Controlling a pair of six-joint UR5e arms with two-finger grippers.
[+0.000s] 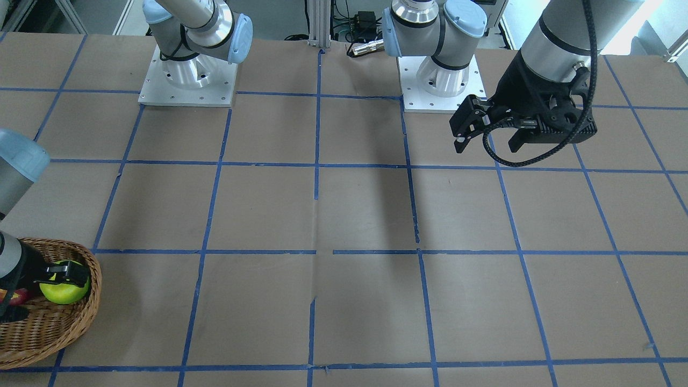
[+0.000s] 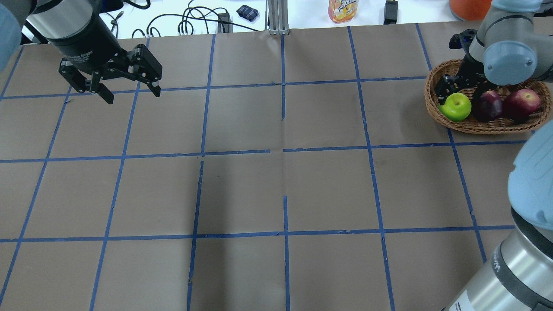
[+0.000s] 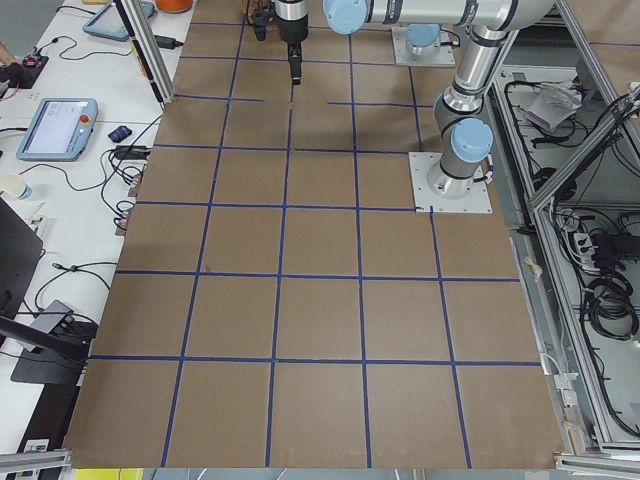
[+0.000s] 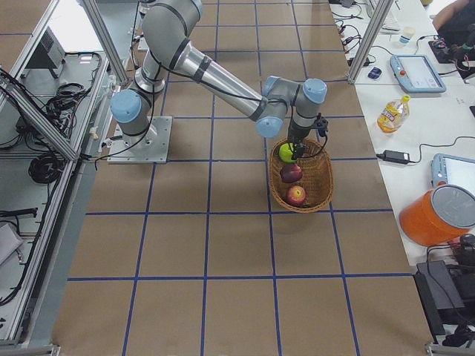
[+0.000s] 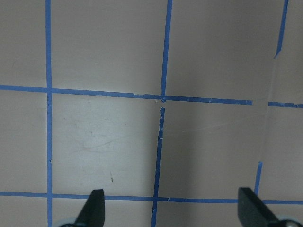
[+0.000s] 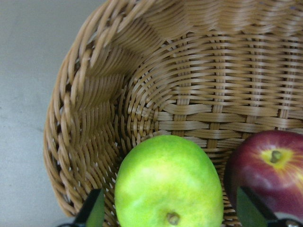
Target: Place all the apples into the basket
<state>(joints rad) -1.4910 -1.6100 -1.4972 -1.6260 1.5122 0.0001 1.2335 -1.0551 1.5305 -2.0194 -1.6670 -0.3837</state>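
The wicker basket (image 2: 488, 128) stands at the table's far right and holds all three apples: the lime green apple (image 2: 455, 106), the dark maroon apple (image 2: 488, 106) and the red apple (image 2: 522, 103). My right gripper (image 2: 458, 96) is down in the basket, open, with its fingers either side of the green apple (image 6: 168, 184) and a small gap on each side. The maroon apple (image 6: 267, 170) lies beside it against the basket's wall (image 6: 189, 71). My left gripper (image 2: 131, 95) is open and empty above the bare table at the far left.
The table is brown paper with a blue tape grid. Both arm bases (image 1: 187, 80) stand on its robot side. The basket (image 1: 59, 328) sits near the table's far edge. A bottle (image 2: 342, 9) and cables lie on the bench beyond the far edge.
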